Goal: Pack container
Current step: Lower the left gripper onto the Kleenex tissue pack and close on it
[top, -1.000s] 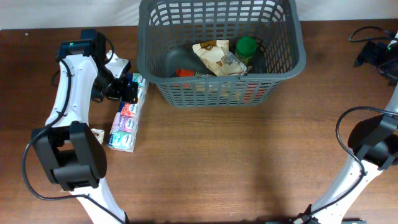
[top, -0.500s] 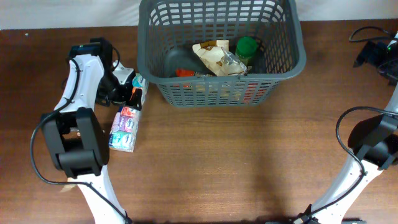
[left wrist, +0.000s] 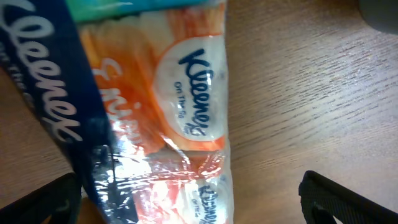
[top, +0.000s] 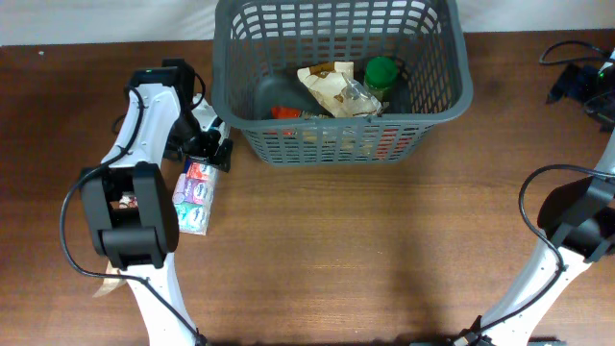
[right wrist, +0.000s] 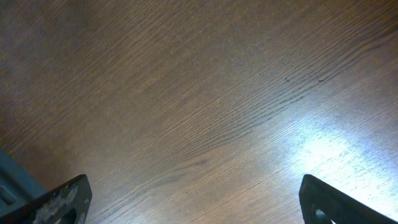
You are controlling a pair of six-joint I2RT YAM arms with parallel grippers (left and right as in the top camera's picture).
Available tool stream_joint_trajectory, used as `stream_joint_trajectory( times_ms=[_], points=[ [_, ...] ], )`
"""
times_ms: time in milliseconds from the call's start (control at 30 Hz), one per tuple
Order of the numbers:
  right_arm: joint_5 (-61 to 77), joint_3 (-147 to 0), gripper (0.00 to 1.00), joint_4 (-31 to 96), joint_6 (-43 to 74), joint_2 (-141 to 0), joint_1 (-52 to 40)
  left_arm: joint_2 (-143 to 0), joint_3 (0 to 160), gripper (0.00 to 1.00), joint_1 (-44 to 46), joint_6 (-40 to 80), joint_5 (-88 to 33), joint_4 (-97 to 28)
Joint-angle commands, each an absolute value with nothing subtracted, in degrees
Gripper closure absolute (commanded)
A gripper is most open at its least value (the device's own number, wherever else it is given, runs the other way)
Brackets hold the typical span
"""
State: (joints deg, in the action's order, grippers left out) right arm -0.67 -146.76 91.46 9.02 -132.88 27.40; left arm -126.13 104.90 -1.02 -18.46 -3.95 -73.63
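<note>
The dark grey basket [top: 341, 125] sits at the table's [top: 365, 250] far side, holding a green-capped bottle [top: 381, 71], a crumpled packet [top: 332, 89] and perhaps something red. The left end effector [left wrist: 193, 202] is spread over a Kleenex pack [left wrist: 186, 118]. The right end effector [right wrist: 193, 199] is spread above the table.

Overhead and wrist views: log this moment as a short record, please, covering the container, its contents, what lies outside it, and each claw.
container: dark grey slotted basket, upright at the far side of the table
contents: green-lidded jar, crinkled beige packet, red item underneath, not identifiable
outside: Kleenex multipack, flat on the table, left of the basket
left claw: open, over the multipack's middle, not gripping
right claw: open, over bare wood, holding nothing
</note>
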Motion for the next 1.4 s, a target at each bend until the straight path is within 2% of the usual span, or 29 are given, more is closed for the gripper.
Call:
stream_joint_trajectory(
  times_ms=[0, 1367],
  points=[
    [-1.6, -146.5, 0.01, 91.5, 9.3, -132.6, 27.4, -126.8, 105.0, 0.01, -1.8, -18.1, -3.2, -73.0],
    [-1.6, -146.5, 0.01, 91.5, 9.3, -132.6, 27.4, -131.5, 104.9, 0.01, -2.2, -18.1, -3.7, -69.9]
  ],
)
